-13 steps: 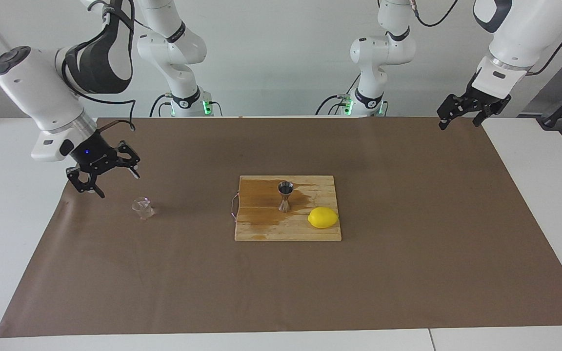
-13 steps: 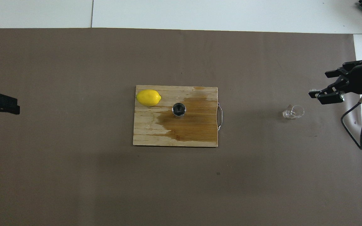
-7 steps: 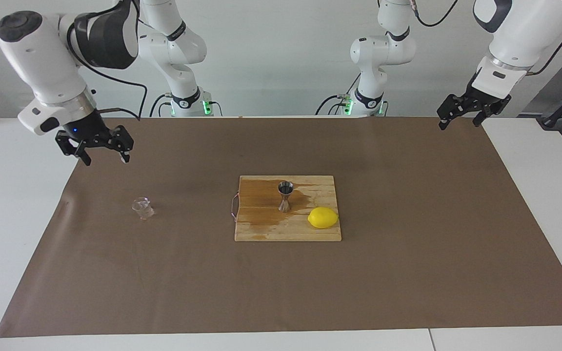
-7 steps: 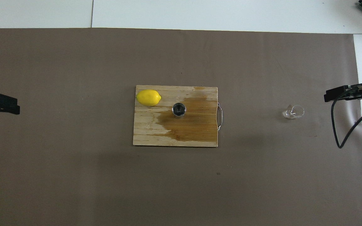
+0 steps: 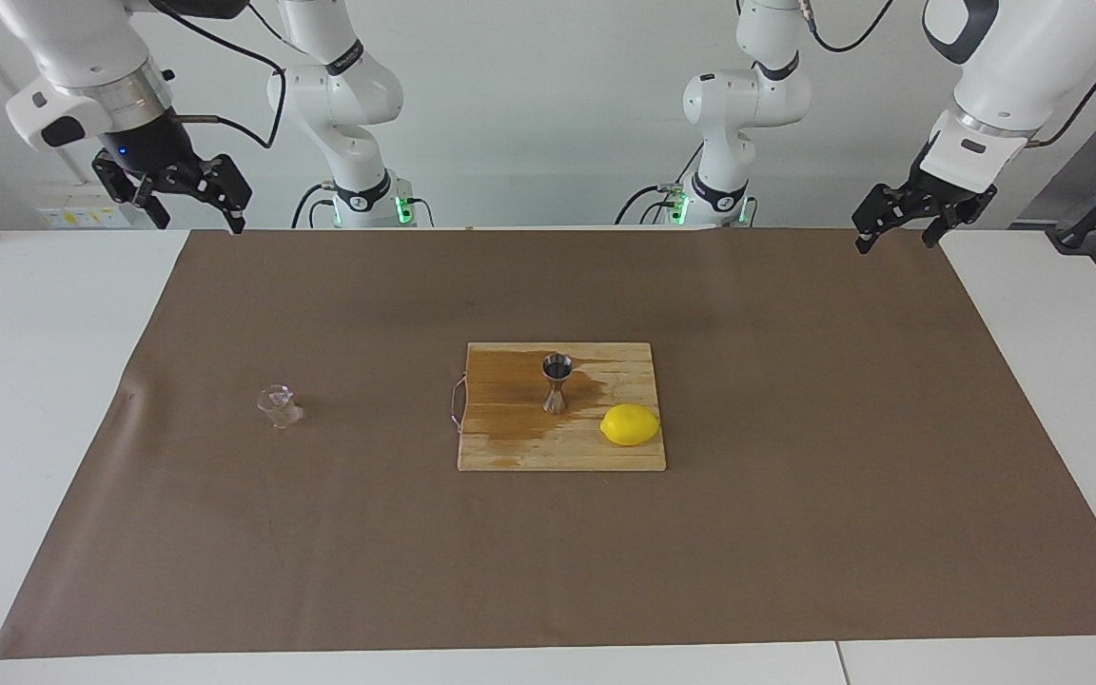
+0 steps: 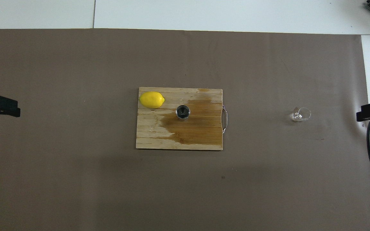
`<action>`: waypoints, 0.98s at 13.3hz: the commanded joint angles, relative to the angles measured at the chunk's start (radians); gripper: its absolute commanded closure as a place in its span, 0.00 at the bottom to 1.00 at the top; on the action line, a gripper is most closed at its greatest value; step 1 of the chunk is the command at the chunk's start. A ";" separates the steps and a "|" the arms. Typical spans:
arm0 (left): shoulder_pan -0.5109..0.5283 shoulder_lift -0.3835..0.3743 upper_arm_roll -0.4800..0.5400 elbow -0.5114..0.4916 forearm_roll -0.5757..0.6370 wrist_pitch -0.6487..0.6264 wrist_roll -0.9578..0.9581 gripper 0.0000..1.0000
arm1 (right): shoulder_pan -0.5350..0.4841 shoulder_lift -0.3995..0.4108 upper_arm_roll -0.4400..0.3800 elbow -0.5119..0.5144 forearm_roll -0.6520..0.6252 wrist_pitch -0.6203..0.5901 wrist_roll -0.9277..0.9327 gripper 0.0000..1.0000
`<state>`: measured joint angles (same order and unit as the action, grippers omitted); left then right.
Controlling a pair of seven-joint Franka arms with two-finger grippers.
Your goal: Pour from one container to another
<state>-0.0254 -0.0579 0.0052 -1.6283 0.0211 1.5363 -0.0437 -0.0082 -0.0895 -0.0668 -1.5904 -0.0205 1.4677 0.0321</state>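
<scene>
The tiny clear glass cup (image 5: pixel 278 406) stands alone on the counter toward the right arm's end from the wet wooden board (image 5: pixel 500 447), where the steel hourglass jigger (image 5: pixel 556 382) stands, so pouring looks done, and both the left gripper (image 5: pixel 900 226) and right gripper (image 5: pixel 194 195) hang raised, fingers spread wide and empty.

Plain white wall (image 5: pixel 548 105) at robots' end. White table (image 5: pixel 34 381) w/ big brown paper sheet (image 5: pixel 795 476) over most of it; even, soft light.
</scene>
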 commanded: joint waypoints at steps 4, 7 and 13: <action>-0.011 -0.023 0.010 -0.025 0.005 -0.002 -0.007 0.00 | 0.000 0.000 0.013 -0.010 -0.010 -0.013 -0.040 0.00; -0.011 -0.023 0.010 -0.025 0.005 -0.002 -0.007 0.00 | 0.002 0.024 0.016 0.023 -0.019 -0.010 -0.044 0.00; -0.011 -0.023 0.010 -0.025 0.005 -0.002 -0.007 0.00 | 0.002 0.057 0.047 0.058 -0.021 0.005 -0.041 0.00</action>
<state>-0.0254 -0.0579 0.0052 -1.6283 0.0211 1.5363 -0.0437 -0.0031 -0.0554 -0.0283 -1.5672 -0.0205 1.4695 0.0088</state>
